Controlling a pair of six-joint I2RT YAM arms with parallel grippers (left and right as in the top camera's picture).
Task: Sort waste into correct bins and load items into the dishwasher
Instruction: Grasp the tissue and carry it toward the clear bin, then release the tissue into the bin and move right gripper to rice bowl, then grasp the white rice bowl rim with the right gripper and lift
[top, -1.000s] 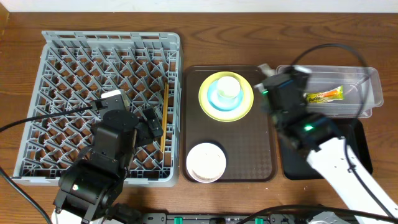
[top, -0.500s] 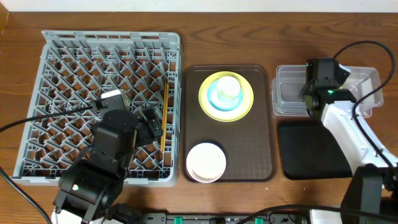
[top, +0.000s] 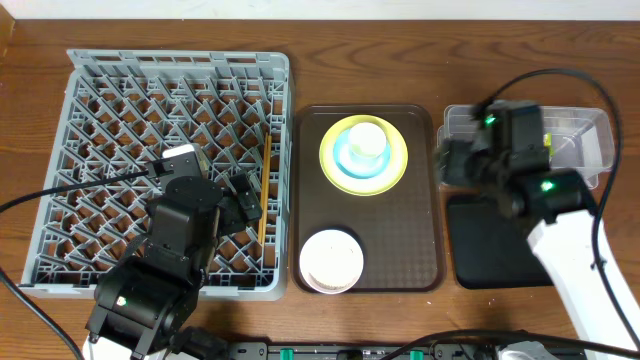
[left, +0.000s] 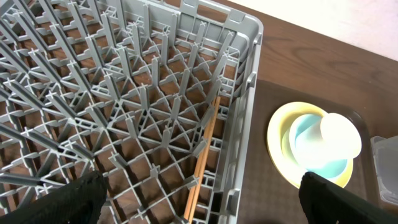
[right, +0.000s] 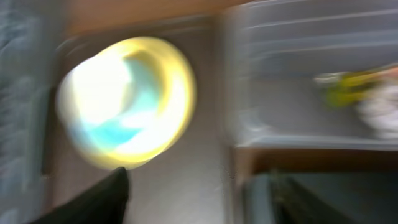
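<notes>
The grey dishwasher rack (top: 120, 110) fills the left, with two wooden chopsticks (top: 265, 190) (left: 202, 162) lying along its right edge. My left gripper (top: 240, 197) (left: 202, 208) hovers open above them, holding nothing. A yellow-green plate (top: 393, 170) (left: 278, 146) carries a light blue bowl (top: 345, 158) (left: 308, 152) and a white cup (top: 366, 140) (left: 339, 134). A white bowl (top: 331, 260) sits nearer. My right gripper (top: 448, 160) (right: 199, 208) is open and empty between plate and clear tub (top: 575, 150) (right: 292, 118). The blurred right wrist view shows a wrapper (right: 348, 84) and tissue (right: 382, 109) in the tub.
A brown serving tray (top: 400, 250) holds the dishes in the middle. The shallow black tray (top: 490, 250) lies in front of the clear tub at the right. Cables loop over the right arm and across the rack's left side.
The right arm has swung from over the clear tub leftward toward the brown tray's edge, and its jaws have opened. The left arm has not moved.
</notes>
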